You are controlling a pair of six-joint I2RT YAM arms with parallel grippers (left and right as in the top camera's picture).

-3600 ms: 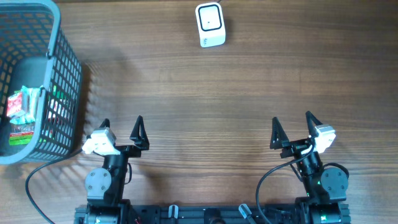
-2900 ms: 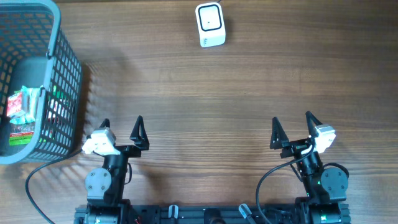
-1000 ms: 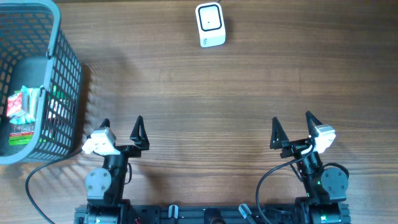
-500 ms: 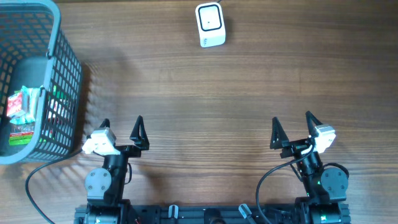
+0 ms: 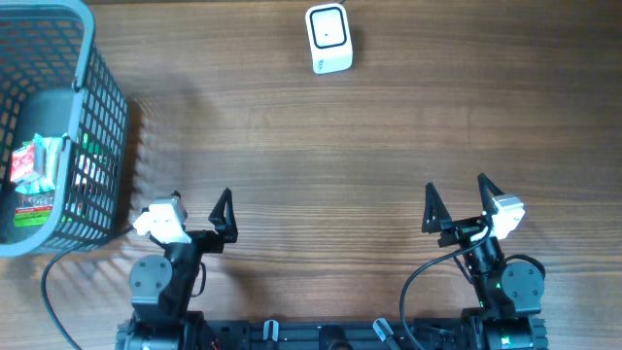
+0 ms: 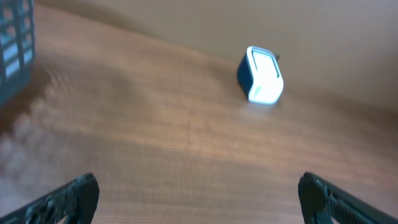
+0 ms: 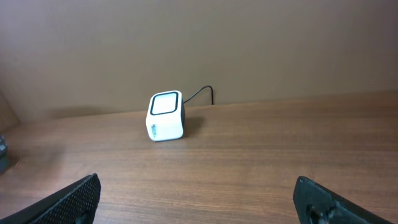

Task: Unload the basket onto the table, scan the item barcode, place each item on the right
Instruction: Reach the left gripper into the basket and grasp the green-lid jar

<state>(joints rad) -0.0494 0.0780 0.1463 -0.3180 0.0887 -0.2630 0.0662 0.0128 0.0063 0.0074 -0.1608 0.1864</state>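
The white barcode scanner [image 5: 328, 39] stands at the table's far edge, its dark window facing up; it also shows in the left wrist view [image 6: 261, 74] and the right wrist view [image 7: 166, 117]. The item [image 5: 29, 175], a bundle of red, green and white packets, lies inside the grey basket [image 5: 102, 107] at the left. My left gripper [image 5: 200, 199] is open near the front edge, just right of the basket, with nothing between its fingers [image 6: 74, 196]. My right gripper [image 5: 455, 187] is open at the front right, also with nothing between its fingers [image 7: 317, 198].
The basket's mesh corner [image 6: 15, 43] shows at the left of the left wrist view. A black cable [image 7: 202, 93] runs from the scanner to the wall behind it. Bare wooden tabletop [image 5: 321, 165] lies between grippers and scanner.
The left arm has started moving: its gripper has shifted slightly right and turned, and its wrist view is blurred. The right arm, scanner and basket are unchanged.
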